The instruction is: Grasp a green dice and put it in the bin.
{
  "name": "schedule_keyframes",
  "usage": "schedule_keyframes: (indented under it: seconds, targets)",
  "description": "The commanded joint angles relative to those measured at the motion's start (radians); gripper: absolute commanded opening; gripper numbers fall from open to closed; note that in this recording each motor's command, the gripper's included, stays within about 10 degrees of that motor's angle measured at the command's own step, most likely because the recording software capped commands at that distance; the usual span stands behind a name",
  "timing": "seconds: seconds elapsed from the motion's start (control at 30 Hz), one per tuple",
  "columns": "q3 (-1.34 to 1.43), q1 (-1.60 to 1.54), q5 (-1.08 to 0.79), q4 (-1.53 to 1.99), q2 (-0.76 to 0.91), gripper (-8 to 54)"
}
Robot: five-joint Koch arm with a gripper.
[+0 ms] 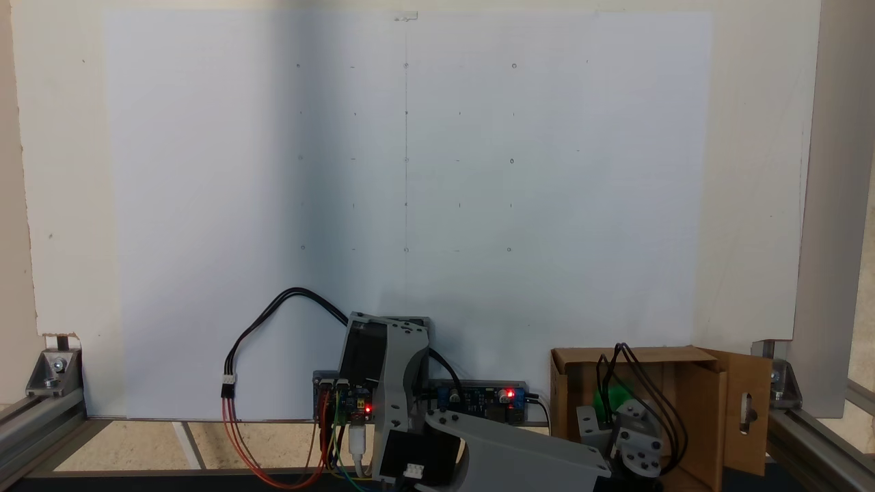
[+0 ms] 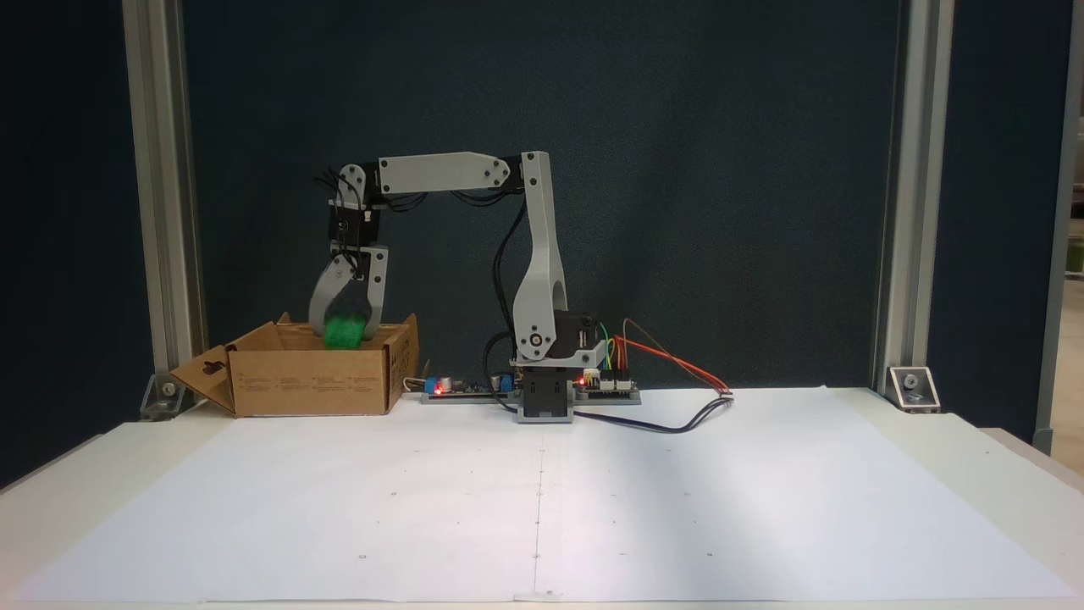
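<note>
Hanging at left of frame, the claw [image 2: 345, 335] is clenched on the green dice [image 2: 344, 331], directly above the bin's [image 2: 309, 383] open top. Dice sits at rim level; straight down is the drop path.

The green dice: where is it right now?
The green dice sits between the end effector fingers, at the open top of the bin, left of the arm's base in that fixed view; the other shows green inside the bin.
</note>
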Motion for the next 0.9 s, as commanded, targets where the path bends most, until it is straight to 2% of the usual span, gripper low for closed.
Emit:
schedule_keyframes:
  seconds: [0.0,0.33,0.63,0.73,0.87]
  targets:
    - [-0.064,0.011,-0.054,-0.012,0.009,31.9]
    - [-0.066,0.000,-0.017,-0.018,0.009,32.3]
    - [-0.080,-0.212,0.374,-0.275,0.057,32.6]
    - [-0.083,-0.356,0.511,-0.308,0.132,40.4]
    - [-0.083,-0.534,0.589,-0.377,0.213,42.2]
